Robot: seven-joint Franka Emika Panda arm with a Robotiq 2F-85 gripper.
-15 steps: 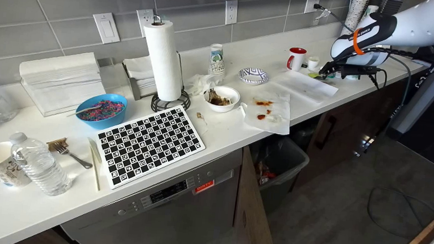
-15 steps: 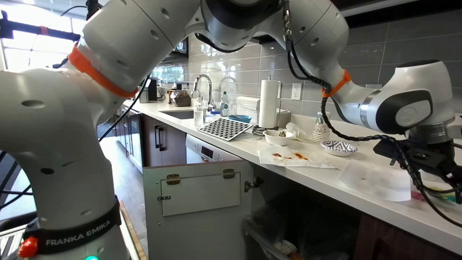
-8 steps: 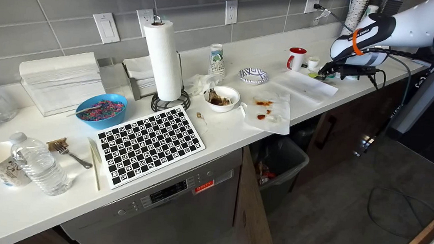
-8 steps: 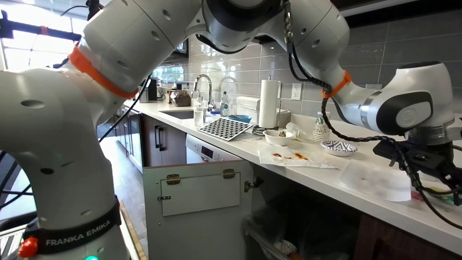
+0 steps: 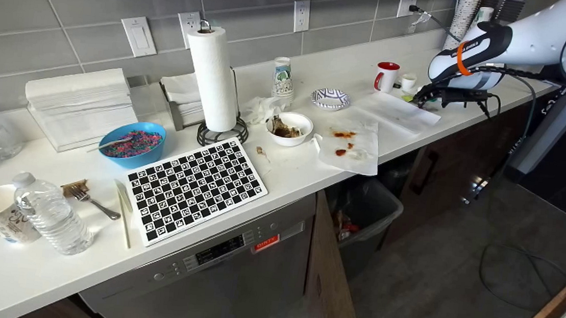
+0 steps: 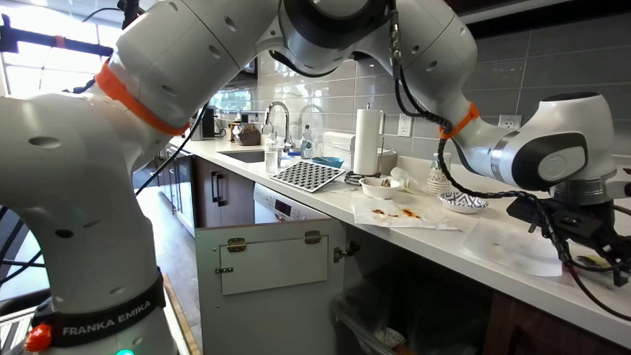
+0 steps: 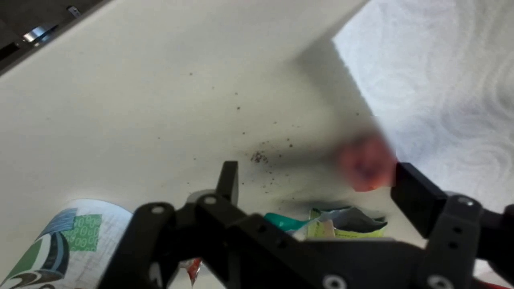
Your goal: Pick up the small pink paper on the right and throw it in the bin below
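Open counter [image 7: 168, 120] between printed cup [image 7: 76, 241] and white sheet [image 7: 433, 88].

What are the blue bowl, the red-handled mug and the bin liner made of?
Blue bowl: probably smooth plastic, evenly colored. Mug: likely glazed ceramic, smooth white outside, red inside; enamel is possible. Bin liner: seemingly thin plastic film, translucent and creased.

Grey tiled wall [image 5: 251, 20], white counter [image 5: 287, 169], dishwasher [image 5: 231, 277], grey floor [image 5: 457, 276], bright window [image 6: 64, 74]

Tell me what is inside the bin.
In an exterior view, red waste lies in the bin; a patterned white item also shows. Anything beneath them is covered.
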